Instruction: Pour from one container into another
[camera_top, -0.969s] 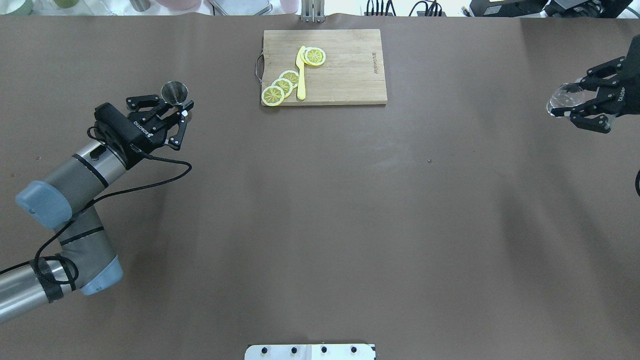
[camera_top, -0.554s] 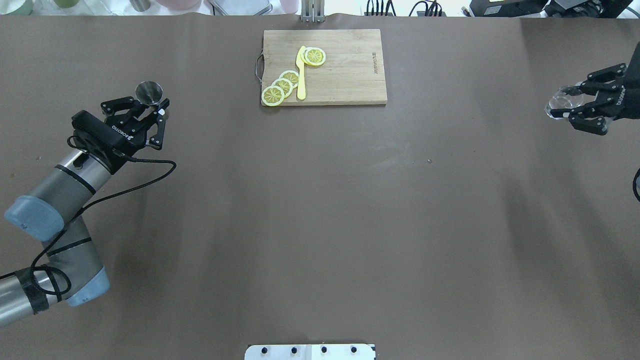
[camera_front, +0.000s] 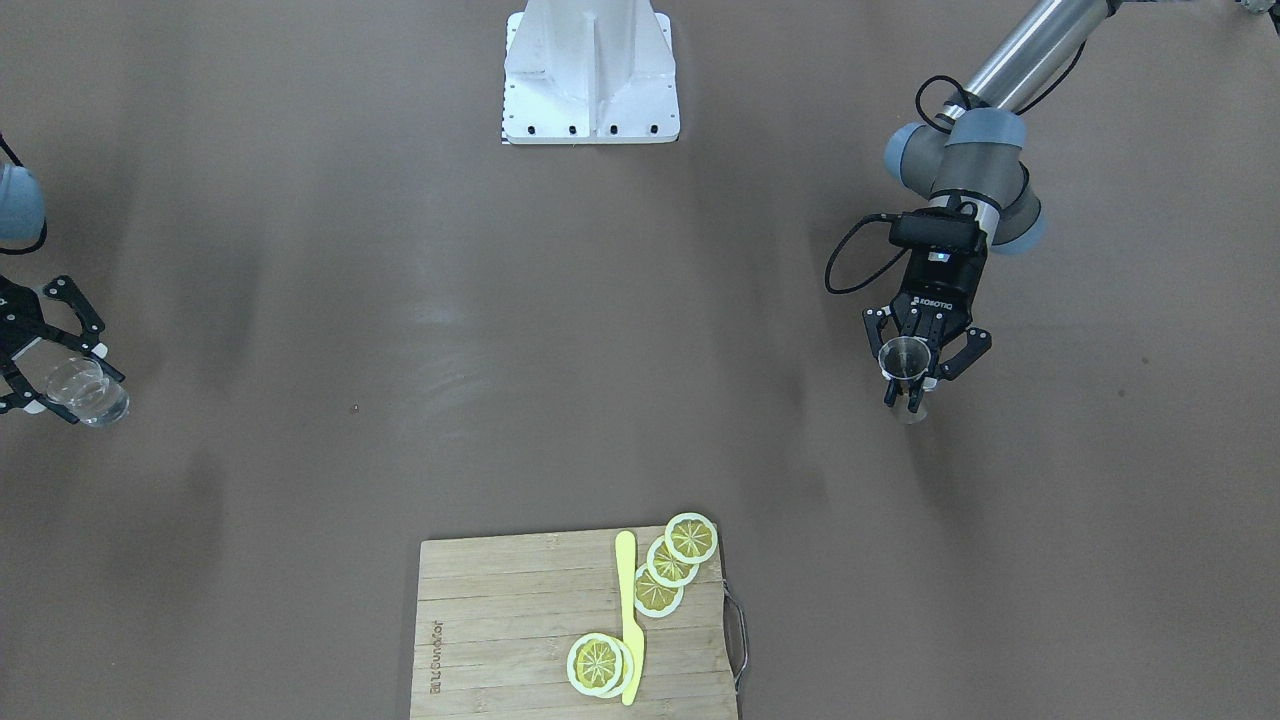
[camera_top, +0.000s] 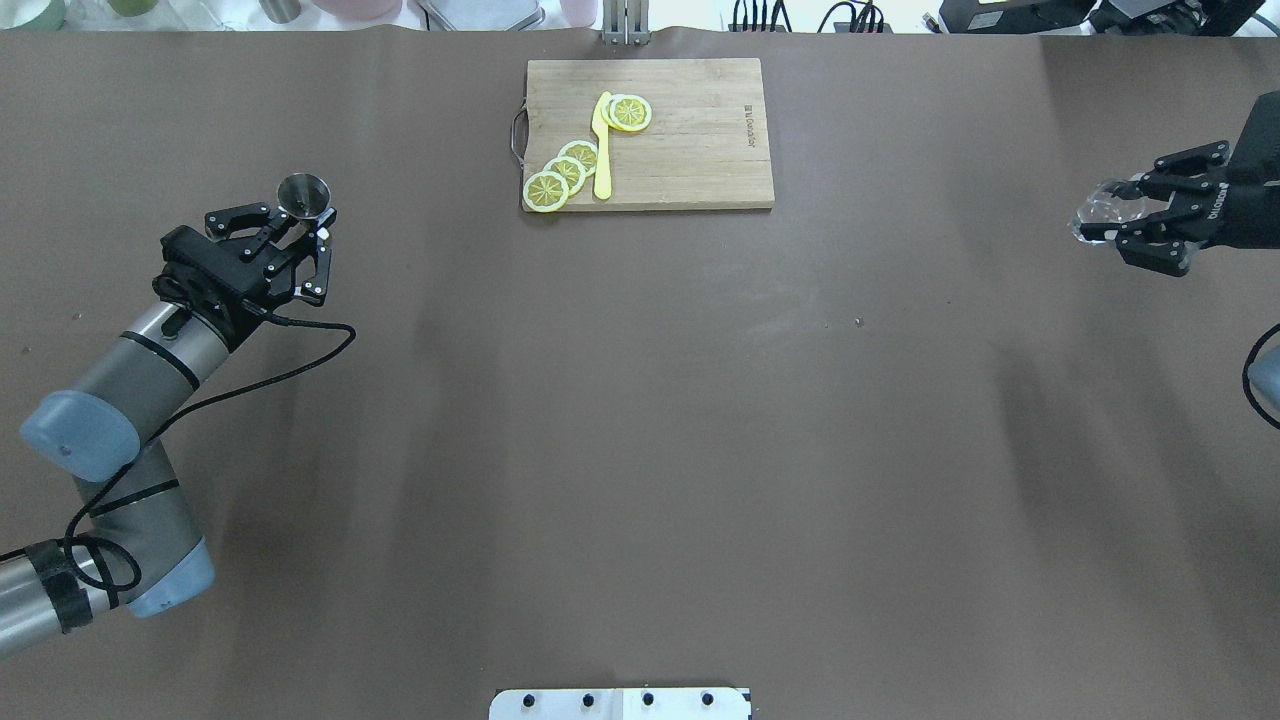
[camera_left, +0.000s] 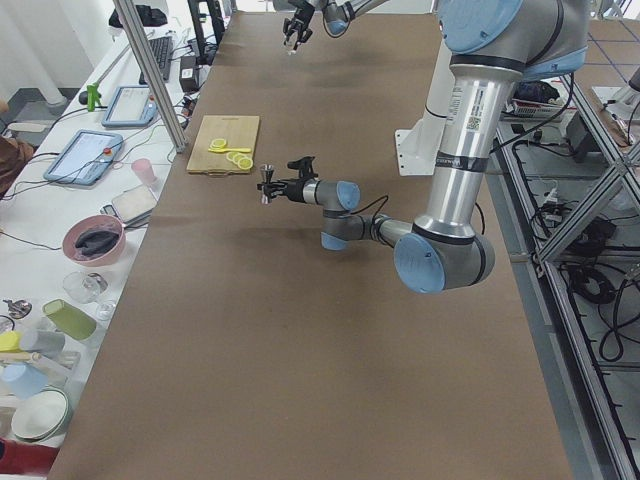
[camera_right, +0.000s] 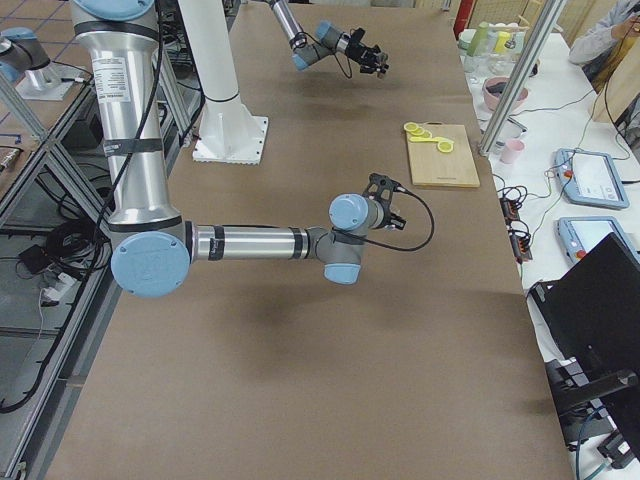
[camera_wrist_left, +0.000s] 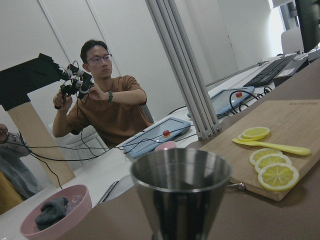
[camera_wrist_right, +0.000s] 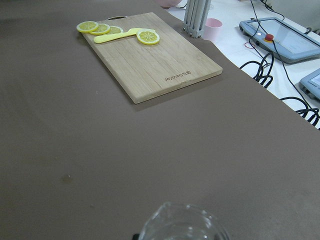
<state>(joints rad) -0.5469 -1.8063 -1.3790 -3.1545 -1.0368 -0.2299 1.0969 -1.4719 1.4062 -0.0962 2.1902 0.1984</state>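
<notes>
Here, ROBOTIQ-marked left end effector (camera_top: 300, 216) clamps a steel jigger (camera_top: 303, 192); right end effector (camera_top: 1108, 213) clamps a clear glass (camera_top: 1094, 207).

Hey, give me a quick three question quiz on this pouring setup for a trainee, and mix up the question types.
1. The left claw grips: A a spoon, B a steel jigger, C a mug.
2. True or false: the right claw holds its clear glass directly above the jigger.
3. What tool lies among the lemon slices on the cutting board?
Key: 1 B. 2 False, they are at opposite ends of the table. 3 A yellow knife.
</notes>
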